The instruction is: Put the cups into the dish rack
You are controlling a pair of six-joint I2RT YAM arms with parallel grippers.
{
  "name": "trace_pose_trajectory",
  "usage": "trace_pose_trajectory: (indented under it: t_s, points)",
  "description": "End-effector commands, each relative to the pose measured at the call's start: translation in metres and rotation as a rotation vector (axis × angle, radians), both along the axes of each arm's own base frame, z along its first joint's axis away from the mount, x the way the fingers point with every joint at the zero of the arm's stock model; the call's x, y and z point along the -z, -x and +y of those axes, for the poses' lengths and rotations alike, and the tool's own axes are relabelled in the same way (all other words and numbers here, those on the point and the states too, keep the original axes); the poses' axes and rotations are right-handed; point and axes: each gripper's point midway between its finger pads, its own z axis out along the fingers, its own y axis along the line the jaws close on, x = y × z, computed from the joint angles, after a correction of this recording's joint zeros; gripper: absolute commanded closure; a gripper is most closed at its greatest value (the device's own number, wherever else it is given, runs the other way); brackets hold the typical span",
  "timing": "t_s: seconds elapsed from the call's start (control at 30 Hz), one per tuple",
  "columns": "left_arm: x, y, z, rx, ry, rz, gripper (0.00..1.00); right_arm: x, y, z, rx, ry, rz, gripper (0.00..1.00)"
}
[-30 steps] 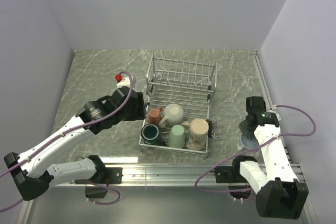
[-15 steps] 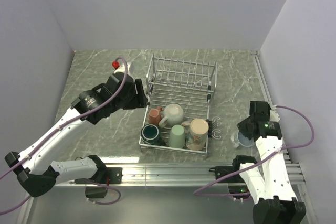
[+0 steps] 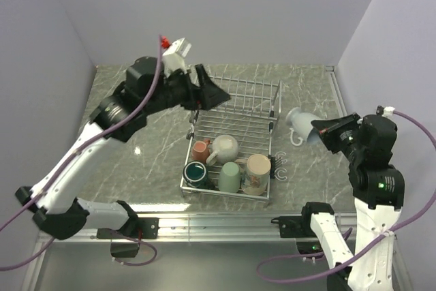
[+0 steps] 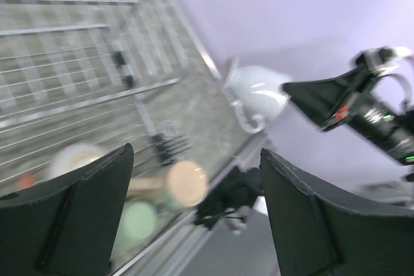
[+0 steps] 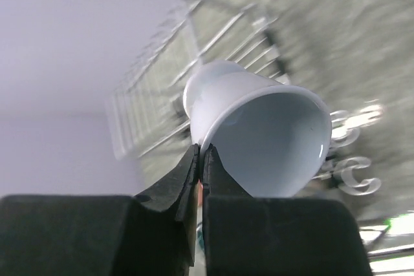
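The pale blue cup (image 3: 300, 125) hangs in the air to the right of the dish rack (image 3: 235, 126), tilted on its side, its handle hanging down and its mouth turned toward the right arm. The right tool (image 3: 319, 127) has its fingers pressed together on the cup's rim, one inside and one outside. In the right wrist view the cup (image 5: 259, 127) fills the middle and hides its own handle, and the tool (image 5: 199, 153) nips the lower left of the rim. The rack (image 5: 155, 82) behind it is a streaked blur. In the rack's near half sit five more cups: salmon-red (image 3: 200, 149), cream-white (image 3: 225, 146), dark teal (image 3: 195, 172), light green (image 3: 229, 176) and tan (image 3: 257, 173). They are packed close, and it is hard to tell which are upright and which lie tipped. The left tool (image 3: 206, 89) hovers above the rack's far left corner with its fingers spread wide and nothing between them, and it covers part of the upright slotted section. Its wrist view is smeared: between the tool's dark fingers (image 4: 77, 218) the rack (image 4: 77, 50) and its cups are only soft blobs of colour, though the held cup (image 4: 259, 92) shows fairly sharp. Just right of the rack, small pale curved pieces (image 3: 281, 166) lie on the grey marbled surface (image 3: 136, 120), too small to identify.
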Motion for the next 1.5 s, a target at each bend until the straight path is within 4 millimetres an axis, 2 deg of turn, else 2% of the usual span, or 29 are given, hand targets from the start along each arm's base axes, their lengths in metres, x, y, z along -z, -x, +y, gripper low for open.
trace_pose_trajectory:
  t_s: [0.0, 0.03, 0.07, 0.1, 0.13, 0.17, 0.2, 0.23, 0.3, 0.33, 0.4, 0.43, 0.57, 0.7, 0.77, 0.97, 1.0, 1.07, 1.1, 1.17, 1.43, 1.47]
  points:
    - [-0.021, 0.000, -0.035, 0.192, 0.147, 0.027, 0.15, -0.049, 0.003, 0.044, -0.175, -0.227, -0.189, 1.00]
    - [-0.022, -0.004, -0.039, 0.214, 0.171, 0.037, 0.15, -0.063, 0.004, 0.056, -0.244, -0.266, -0.252, 1.00]
    - [-0.028, -0.013, -0.039, 0.220, 0.223, 0.033, 0.15, -0.060, 0.004, 0.059, -0.257, -0.302, -0.251, 1.00]
    - [-0.029, -0.011, -0.039, 0.260, 0.243, 0.042, 0.15, -0.067, 0.008, 0.063, -0.268, -0.344, -0.271, 1.00]
    - [-0.017, -0.016, -0.042, 0.278, 0.248, 0.074, 0.16, -0.078, 0.011, 0.070, -0.320, -0.364, -0.316, 1.00]
    - [-0.016, -0.025, -0.038, 0.268, 0.273, 0.098, 0.16, -0.082, 0.014, 0.072, -0.332, -0.379, -0.325, 1.00]
    - [-0.018, -0.022, -0.040, 0.319, 0.294, 0.092, 0.16, -0.086, 0.016, 0.075, -0.345, -0.402, -0.326, 1.00]
    - [-0.007, -0.026, -0.042, 0.334, 0.297, 0.115, 0.16, -0.096, 0.018, 0.077, -0.366, -0.403, -0.360, 1.00]
    - [-0.007, -0.022, -0.046, 0.396, 0.324, 0.122, 0.16, -0.103, 0.023, 0.084, -0.409, -0.435, -0.364, 1.00]
    - [0.000, -0.022, -0.049, 0.414, 0.327, 0.138, 0.16, -0.110, 0.025, 0.085, -0.427, -0.439, -0.395, 1.00]
    - [-0.004, -0.019, -0.053, 0.466, 0.360, 0.132, 0.16, -0.115, 0.028, 0.090, -0.454, -0.482, -0.397, 1.00]
    - [0.003, -0.015, -0.055, 0.485, 0.382, 0.179, 0.16, -0.117, 0.027, 0.091, -0.469, -0.492, -0.422, 1.00]
    - [-0.005, 0.001, -0.059, 0.580, 0.474, 0.180, 0.16, -0.116, 0.027, 0.094, -0.490, -0.560, -0.424, 1.00]
    - [-0.011, 0.012, -0.068, 0.637, 0.497, 0.179, 0.16, -0.115, 0.025, 0.096, -0.511, -0.551, -0.417, 1.00]
    - [-0.021, 0.020, -0.070, 0.672, 0.522, 0.158, 0.15, -0.116, 0.024, 0.096, -0.517, -0.548, -0.420, 1.00]
    - [-0.017, 0.027, -0.090, 0.709, 0.491, 0.169, 0.14, -0.117, 0.025, 0.098, -0.538, -0.551, -0.426, 1.00]
    - [-0.010, 0.024, -0.094, 0.687, 0.475, 0.200, 0.14, -0.116, 0.025, 0.098, -0.541, -0.552, -0.424, 1.00]
    - [-0.011, 0.025, -0.101, 0.681, 0.451, 0.174, 0.15, -0.116, 0.025, 0.099, -0.551, -0.557, -0.427, 1.00]
    - [-0.003, 0.018, -0.105, 0.630, 0.429, 0.211, 0.15, -0.115, 0.026, 0.100, -0.553, -0.557, -0.427, 1.00]
    - [-0.002, 0.015, -0.109, 0.596, 0.414, 0.197, 0.15, -0.115, 0.027, 0.101, -0.560, -0.559, -0.425, 1.00]
    - [0.022, -0.008, -0.109, 0.452, 0.312, 0.228, 0.16, -0.118, 0.031, 0.102, -0.574, -0.558, -0.430, 1.00]
    - [0.031, -0.010, -0.109, 0.440, 0.286, 0.246, 0.17, -0.119, 0.032, 0.102, -0.574, -0.563, -0.433, 1.00]
